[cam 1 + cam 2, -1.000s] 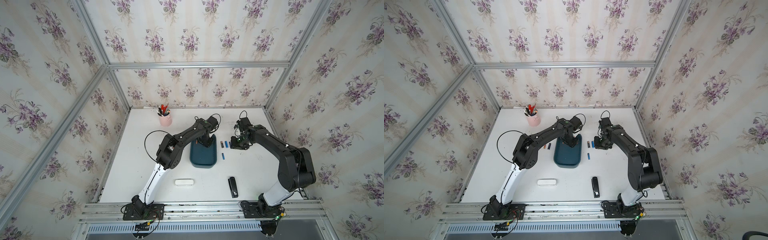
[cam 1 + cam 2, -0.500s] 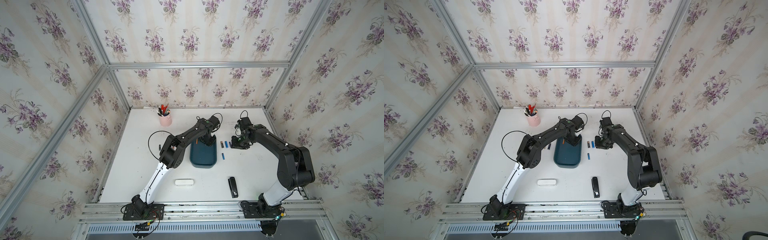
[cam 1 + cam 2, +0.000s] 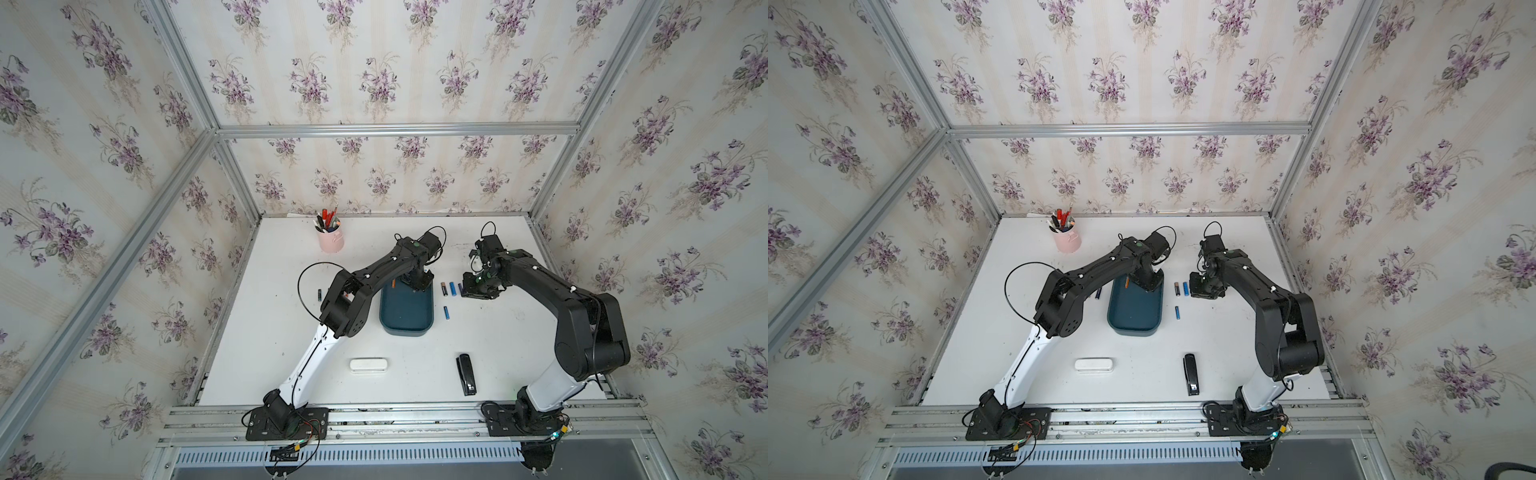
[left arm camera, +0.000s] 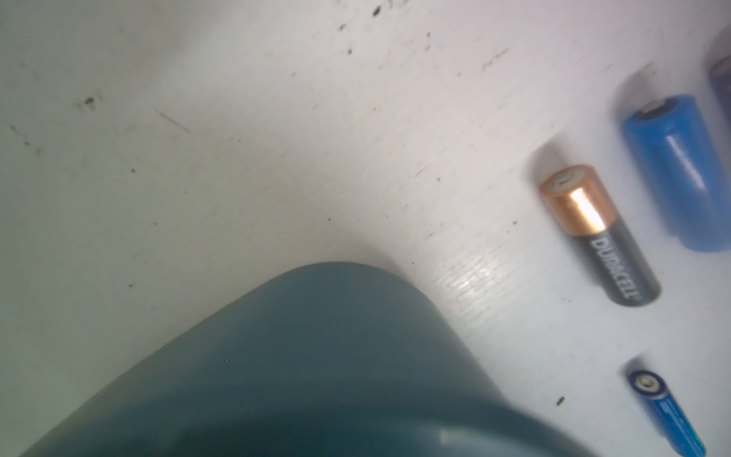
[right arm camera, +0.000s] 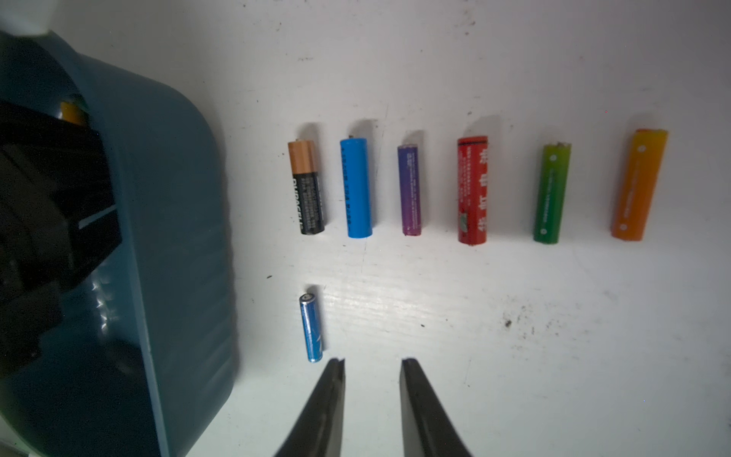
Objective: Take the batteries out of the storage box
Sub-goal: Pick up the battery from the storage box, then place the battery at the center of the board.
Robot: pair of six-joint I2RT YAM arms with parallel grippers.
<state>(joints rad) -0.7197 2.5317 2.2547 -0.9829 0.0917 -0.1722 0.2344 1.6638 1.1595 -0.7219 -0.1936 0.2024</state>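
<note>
White tabletop: L gripper inside storage box; R gripper slightly parted, empty, beside small blue batt.

My left gripper sits in the storage box, and its own wrist covers the fingertips in both top views, so I can't tell whether anything is pinched. The left wrist view gives me a blurred box corner, a Duracell, two blue batteries and a purple battery sliced by the edge. In the right wrist view, an orange battery peeks from behind the black gripper body, and the box runs off frame.
</note>
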